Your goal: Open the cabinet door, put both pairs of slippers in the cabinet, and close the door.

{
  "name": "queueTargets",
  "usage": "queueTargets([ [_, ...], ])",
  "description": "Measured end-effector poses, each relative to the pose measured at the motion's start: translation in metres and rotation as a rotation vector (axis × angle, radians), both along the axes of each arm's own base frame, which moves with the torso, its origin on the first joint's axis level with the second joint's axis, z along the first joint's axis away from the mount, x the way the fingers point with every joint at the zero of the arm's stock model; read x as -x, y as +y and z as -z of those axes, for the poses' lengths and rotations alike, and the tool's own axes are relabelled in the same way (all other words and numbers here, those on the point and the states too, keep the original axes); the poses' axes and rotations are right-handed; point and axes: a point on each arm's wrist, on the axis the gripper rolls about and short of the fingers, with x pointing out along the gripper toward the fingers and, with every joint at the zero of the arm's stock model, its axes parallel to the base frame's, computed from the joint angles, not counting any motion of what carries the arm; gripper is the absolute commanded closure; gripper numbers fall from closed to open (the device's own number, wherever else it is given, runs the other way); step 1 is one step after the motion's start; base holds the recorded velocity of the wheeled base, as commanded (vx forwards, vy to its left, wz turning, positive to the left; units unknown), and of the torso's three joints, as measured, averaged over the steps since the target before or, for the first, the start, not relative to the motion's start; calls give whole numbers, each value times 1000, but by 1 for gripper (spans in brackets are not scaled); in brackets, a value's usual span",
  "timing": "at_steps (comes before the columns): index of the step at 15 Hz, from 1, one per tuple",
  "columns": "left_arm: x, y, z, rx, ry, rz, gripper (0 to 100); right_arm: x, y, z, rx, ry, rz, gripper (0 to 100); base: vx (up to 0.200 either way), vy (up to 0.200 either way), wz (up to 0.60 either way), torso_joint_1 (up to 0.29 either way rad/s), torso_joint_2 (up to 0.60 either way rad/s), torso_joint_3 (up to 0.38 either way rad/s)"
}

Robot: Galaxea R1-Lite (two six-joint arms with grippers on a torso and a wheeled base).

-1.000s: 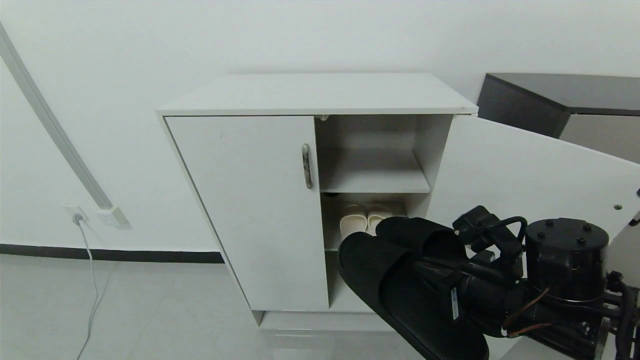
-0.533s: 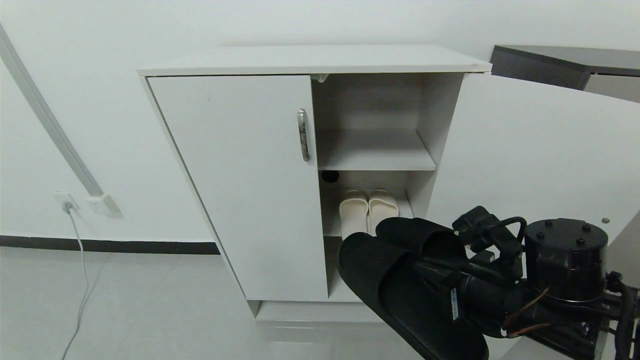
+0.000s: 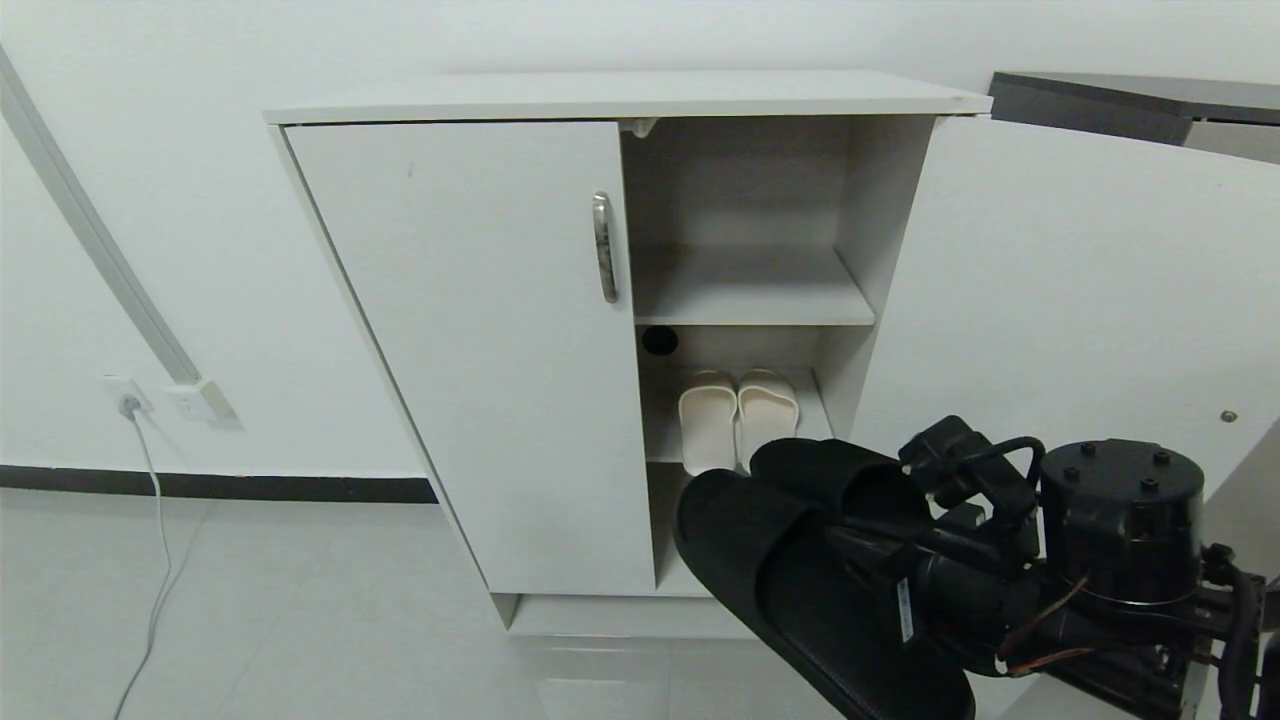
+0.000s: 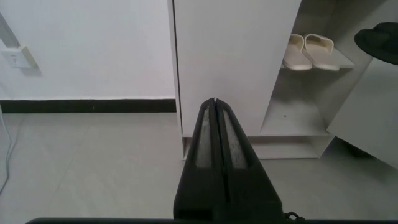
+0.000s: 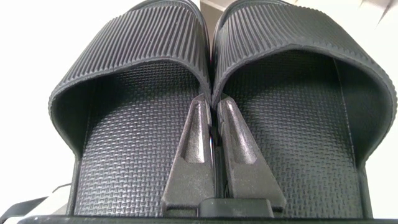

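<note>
The white cabinet (image 3: 620, 95) stands against the wall with its right door (image 3: 1060, 300) swung open and its left door (image 3: 480, 350) closed. A pair of cream slippers (image 3: 738, 418) sits on the middle shelf, also seen as cream slippers (image 4: 311, 51) in the left wrist view. My right gripper (image 5: 213, 118) is shut on the pair of black slippers (image 5: 224, 93), pinching their inner edges together. The black slippers (image 3: 800, 550) hang in front of the open compartment, below the cream pair. My left gripper (image 4: 214, 109) is shut on nothing, well above the floor before the closed door.
The upper shelf (image 3: 750, 290) and the bottom compartment (image 4: 292, 118) are bare. A dark desk (image 3: 1130, 95) stands behind the open door. A wall socket with a cable (image 3: 130, 408) is at the left. Pale floor tiles (image 3: 250, 620) stretch in front of the cabinet.
The head camera has moved, so the cabinet looks nearer and higher in the picture, showing more of the cream slippers. The right gripper still holds the black slippers in the same place.
</note>
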Motion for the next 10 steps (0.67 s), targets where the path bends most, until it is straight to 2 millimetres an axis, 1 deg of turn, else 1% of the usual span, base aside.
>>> queueTargets([
  [3, 0, 0, 0, 0, 0, 0, 100, 2, 0, 2, 8, 6, -6, 100, 0, 0, 0, 0, 0, 0],
  [4, 0, 0, 0, 0, 0, 0, 100, 2, 1, 3, 9, 7, -8, 100, 0, 0, -600, 2, 2, 7],
  [10, 0, 0, 0, 0, 0, 1, 100, 2, 3, 3, 5, 11, -27, 100, 0, 0, 0, 0, 0, 0],
])
